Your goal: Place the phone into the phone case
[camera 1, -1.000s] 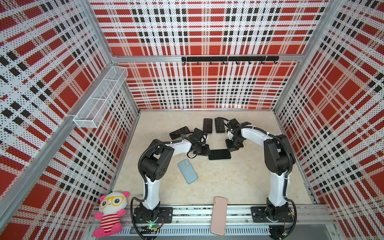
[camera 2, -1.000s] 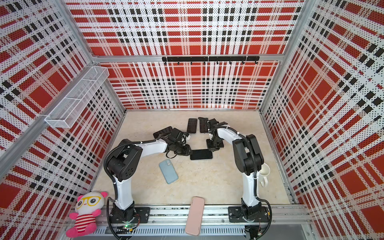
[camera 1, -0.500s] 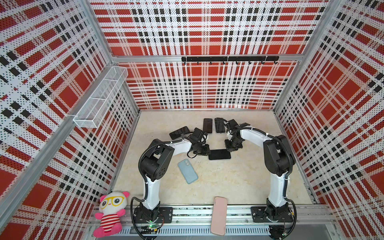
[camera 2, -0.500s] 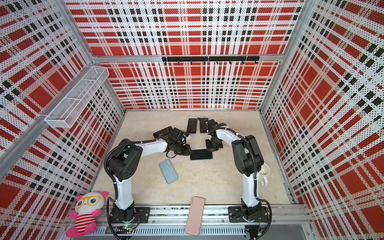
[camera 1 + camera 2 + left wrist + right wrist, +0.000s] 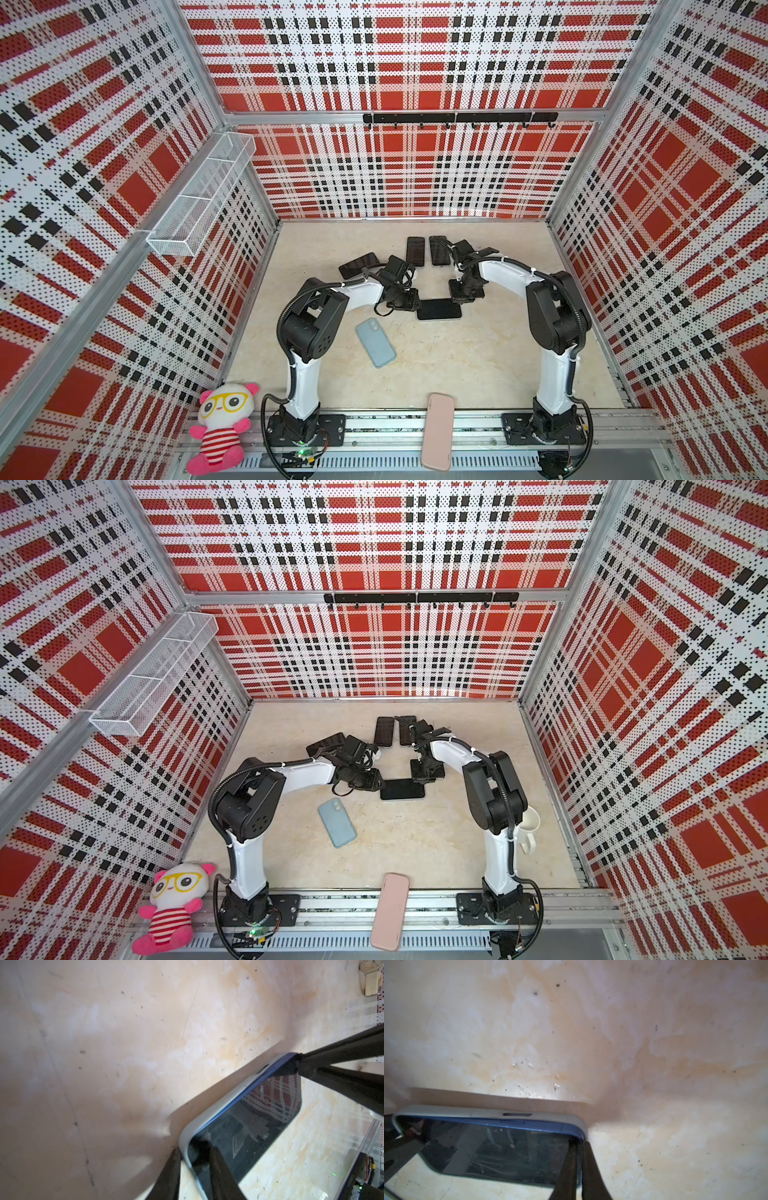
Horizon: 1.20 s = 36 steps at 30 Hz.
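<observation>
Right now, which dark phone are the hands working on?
The crosswise phone at centre, between left hand and right hand, half-seated in a pale case; three others lie farther back.

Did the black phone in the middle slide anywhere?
No. The phone lies at the same spot as before, just as far from the light blue phone.

The right gripper (image 5: 579, 1144) has moved a little closer to the phone (image 5: 439, 309). Its jaws have squeezed a bit tighter on the phone's corner, one on each side.
</observation>
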Tool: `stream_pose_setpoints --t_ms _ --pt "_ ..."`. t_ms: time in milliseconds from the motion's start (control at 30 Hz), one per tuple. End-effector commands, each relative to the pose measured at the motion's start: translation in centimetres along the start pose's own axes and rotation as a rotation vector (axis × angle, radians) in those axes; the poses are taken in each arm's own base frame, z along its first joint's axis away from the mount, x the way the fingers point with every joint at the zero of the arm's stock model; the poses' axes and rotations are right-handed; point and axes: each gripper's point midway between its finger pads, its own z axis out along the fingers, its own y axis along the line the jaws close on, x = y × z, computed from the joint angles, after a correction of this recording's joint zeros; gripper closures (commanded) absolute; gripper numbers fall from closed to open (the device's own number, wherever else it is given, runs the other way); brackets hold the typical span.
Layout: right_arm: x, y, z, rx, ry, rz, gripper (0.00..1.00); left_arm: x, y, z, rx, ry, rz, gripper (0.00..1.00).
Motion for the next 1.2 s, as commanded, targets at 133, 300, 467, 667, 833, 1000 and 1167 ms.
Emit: stream_pose_setpoints --t_ms 133,300,467,667,833,1000,1167 --pt "13.8 2.3 15.8 -0.060 0.444 -0.041 0.92 4.4 2.6 2.5 -0.082 0.146 -0.028 0.72" --pt "15.1 2.3 17.1 -0.073 0.470 -0.026 0.92 4.5 2.5 2.5 -0.078 0.149 -0.028 0.73" --pt "16.2 2.4 18.3 -0.090 0.500 -0.021 0.92 4.6 2.8 2.7 -0.091 0.152 -0.023 0.74" --pt "15.7 2.6 16.6 -0.121 0.471 -0.025 0.92 4.5 3.3 2.7 -0.102 0.152 -0.028 0.75" --pt "10.9 2.2 9.3 -0.107 0.330 -0.055 0.91 4.0 3.5 2.3 -0.115 0.136 -0.023 0.75" --pt "4.2 1.6 0.7 -0.097 0.133 -0.078 0.90 3.7 3.5 2.1 -0.113 0.130 -0.023 0.75" --pt "-0.6 2.1 -5.7 -0.133 -0.032 -0.149 0.83 2.8 3.4 1.3 -0.110 0.101 -0.019 0.75"
